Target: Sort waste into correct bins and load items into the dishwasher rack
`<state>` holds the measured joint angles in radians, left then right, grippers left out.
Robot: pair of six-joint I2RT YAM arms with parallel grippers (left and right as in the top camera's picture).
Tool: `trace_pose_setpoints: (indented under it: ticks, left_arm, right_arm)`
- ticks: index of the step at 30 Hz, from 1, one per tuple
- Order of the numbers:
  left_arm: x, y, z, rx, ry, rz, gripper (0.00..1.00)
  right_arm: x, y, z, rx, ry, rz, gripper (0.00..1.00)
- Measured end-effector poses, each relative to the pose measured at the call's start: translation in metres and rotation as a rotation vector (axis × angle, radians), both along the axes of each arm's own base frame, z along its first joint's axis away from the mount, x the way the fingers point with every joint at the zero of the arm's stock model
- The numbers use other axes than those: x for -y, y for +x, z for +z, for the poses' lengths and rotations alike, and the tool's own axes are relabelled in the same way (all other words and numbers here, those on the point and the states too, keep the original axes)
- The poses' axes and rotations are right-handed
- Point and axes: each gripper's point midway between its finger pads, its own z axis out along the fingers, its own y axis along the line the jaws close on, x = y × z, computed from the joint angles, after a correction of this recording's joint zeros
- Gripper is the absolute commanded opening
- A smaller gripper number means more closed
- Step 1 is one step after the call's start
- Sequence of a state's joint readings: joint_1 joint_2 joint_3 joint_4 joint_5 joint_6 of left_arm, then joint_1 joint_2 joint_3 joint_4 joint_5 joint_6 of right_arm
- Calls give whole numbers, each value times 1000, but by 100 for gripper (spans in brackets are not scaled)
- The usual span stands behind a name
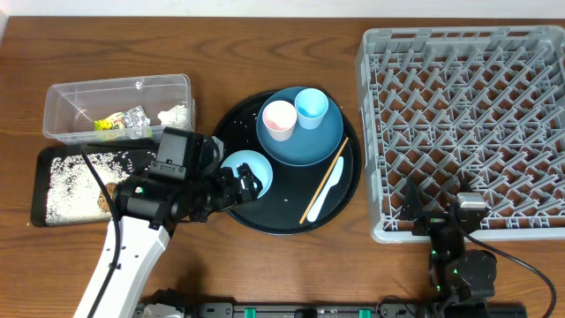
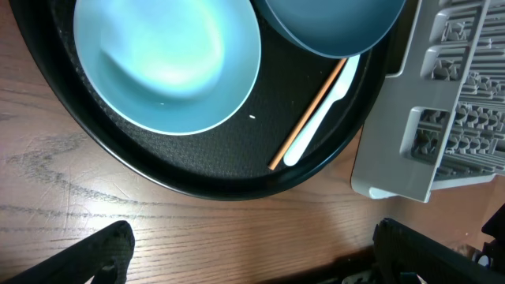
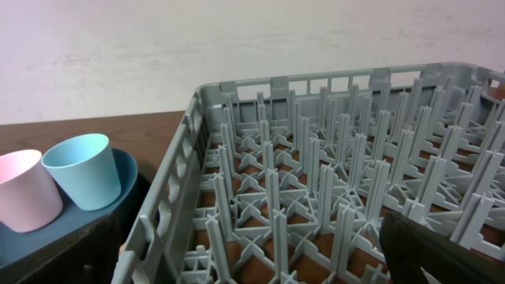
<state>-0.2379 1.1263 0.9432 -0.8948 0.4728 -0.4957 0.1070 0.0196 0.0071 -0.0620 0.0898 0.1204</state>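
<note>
I judge the waste (image 1: pixel 110 124) binned in tub (image 1: pixel 119 84) and black tray (image 1: pixel 39 190). All 6 dishes (image 1: pixel 291 146) sit on the round tray (image 1: pixel 265 221); rack (image 1: pixel 459 88) empty. My left claw (image 2: pixel 260 252) and right claw (image 1: pixel 434 208) gape, holding nothing.

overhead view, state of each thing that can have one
dishwasher rack, empty
clear tub, open, holds wrapper, foil, tissue
black tray, rice in it
pink cup, upright on plate
light-blue cup, upright on plate
bowl, upright
left hand, open, holding nothing
right hand, open, holding nothing
</note>
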Motion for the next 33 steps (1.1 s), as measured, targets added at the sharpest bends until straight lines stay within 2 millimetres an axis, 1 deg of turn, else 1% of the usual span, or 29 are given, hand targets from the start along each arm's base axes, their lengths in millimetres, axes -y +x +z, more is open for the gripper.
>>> trace_pose_setpoints:
  ticks: [11,13,16,23,24,25,27,28,33]
  left_arm:
    - [0,0,0,1,0,0,98]
    - [1,5,2,24,-5,0,98]
    - [4,18,9,87,-20,0,98]
    - [4,20,9,94,-19,2,98]
    - [4,20,9,94,-16,3,100]
    - [3,20,9,94,-11,5,94]
    - [3,25,10,114,-10,12,70]
    - [3,30,13,141,-12,12,64]
    - [10,61,29,291,-29,-2,62]
  right_arm:
    - [0,0,0,0,0,0,99]
    - [0,0,0,0,0,0,99]
    - [0,0,0,0,0,0,99]
    - [0,0,0,0,0,0,99]
    - [0,0,0,0,0,0,99]
    - [0,0,0,0,0,0,99]
    - [0,0,0,0,0,0,99]
    - [0,0,0,0,0,0,99]
    - [0,0,0,0,0,0,99]
